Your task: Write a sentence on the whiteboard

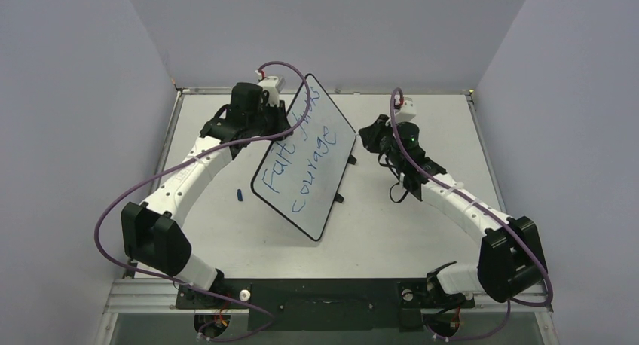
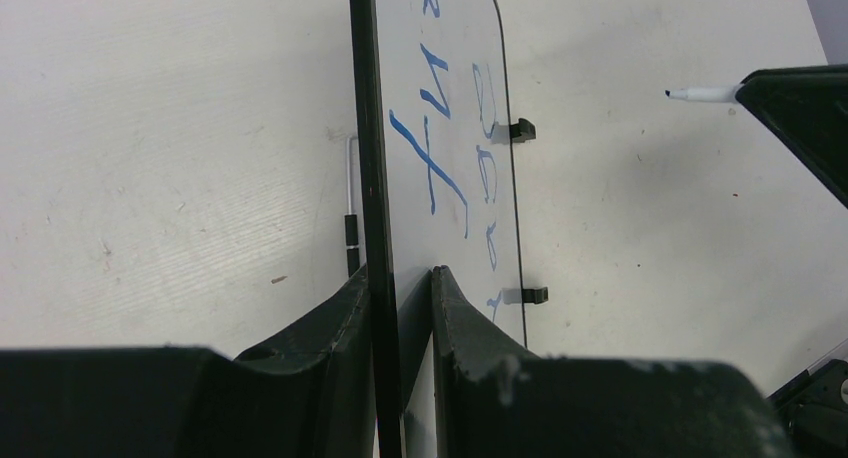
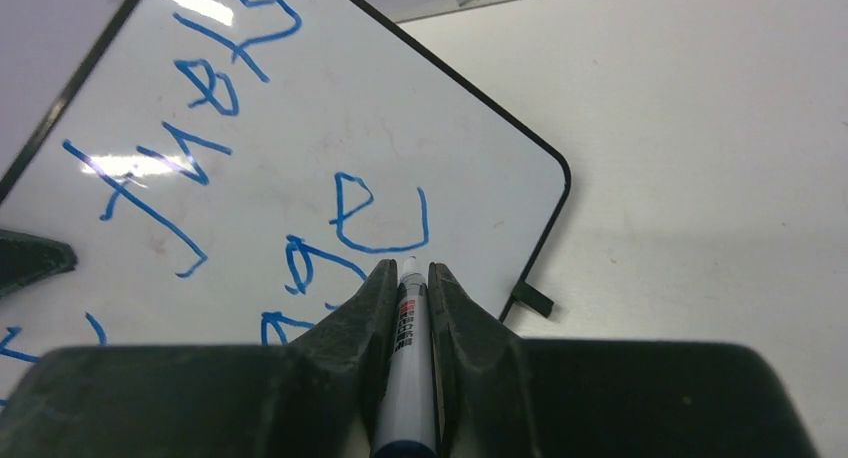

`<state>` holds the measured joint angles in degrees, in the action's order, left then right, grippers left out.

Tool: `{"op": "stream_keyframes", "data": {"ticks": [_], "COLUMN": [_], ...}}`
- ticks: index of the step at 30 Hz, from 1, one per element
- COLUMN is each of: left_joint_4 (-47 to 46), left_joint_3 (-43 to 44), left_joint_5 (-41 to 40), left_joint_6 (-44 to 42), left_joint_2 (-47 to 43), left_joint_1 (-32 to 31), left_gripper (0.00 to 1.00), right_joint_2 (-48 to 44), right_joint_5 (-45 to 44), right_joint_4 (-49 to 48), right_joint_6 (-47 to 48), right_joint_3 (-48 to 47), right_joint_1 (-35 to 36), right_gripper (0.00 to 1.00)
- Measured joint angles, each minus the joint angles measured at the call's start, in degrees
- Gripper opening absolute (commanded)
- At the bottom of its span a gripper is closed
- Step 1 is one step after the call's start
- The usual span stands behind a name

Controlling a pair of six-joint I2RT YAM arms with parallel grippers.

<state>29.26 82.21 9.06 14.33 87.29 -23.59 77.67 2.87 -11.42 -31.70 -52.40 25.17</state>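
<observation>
The whiteboard [image 1: 301,160] stands tilted up off the table, its black-framed edge pinched by my left gripper [image 1: 280,126], which is shut on it [image 2: 400,273]. The sentence [image 1: 298,153] runs over its face in two lines of blue handwriting, also seen close up on the whiteboard [image 3: 400,128] as large blue letters [image 3: 200,158]. My right gripper [image 1: 371,138] is shut on a white marker [image 3: 406,378], whose tip points at the board. In the left wrist view the marker [image 2: 700,94] hangs a short way off the whiteboard [image 2: 440,78], not touching it.
A small blue cap [image 1: 239,195] lies on the table left of the board. Two black tabs [image 2: 522,130] stick out from the board's lower edge. A thin metal rod [image 2: 351,178] shows behind the board. Grey walls close in the table on three sides.
</observation>
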Motion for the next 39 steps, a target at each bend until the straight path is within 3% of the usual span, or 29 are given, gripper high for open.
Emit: {"op": "stream_keyframes", "data": {"ticks": [14,28,39], "left_joint_4": [-3.5,-8.5,-14.1], "left_joint_3": [4.6,2.5,-3.1], "left_joint_5": [0.5,-1.8,-7.6], "left_joint_6": [0.5,-1.4,-1.7], "left_joint_2": [6.9,7.9,6.8], "left_joint_1": [0.7,0.7,0.7], "left_gripper": [0.00,0.00,0.18], "right_joint_2": [-1.0,3.2,7.5], "right_joint_5": [-3.5,-3.0,3.1], "right_joint_4": [2.1,1.4,-2.0], "right_joint_6": [1.0,0.5,-1.9], "right_joint_3": [5.6,5.6,5.6], "right_joint_1": [0.0,0.0,0.0], "right_gripper": [0.00,0.00,0.00]}}
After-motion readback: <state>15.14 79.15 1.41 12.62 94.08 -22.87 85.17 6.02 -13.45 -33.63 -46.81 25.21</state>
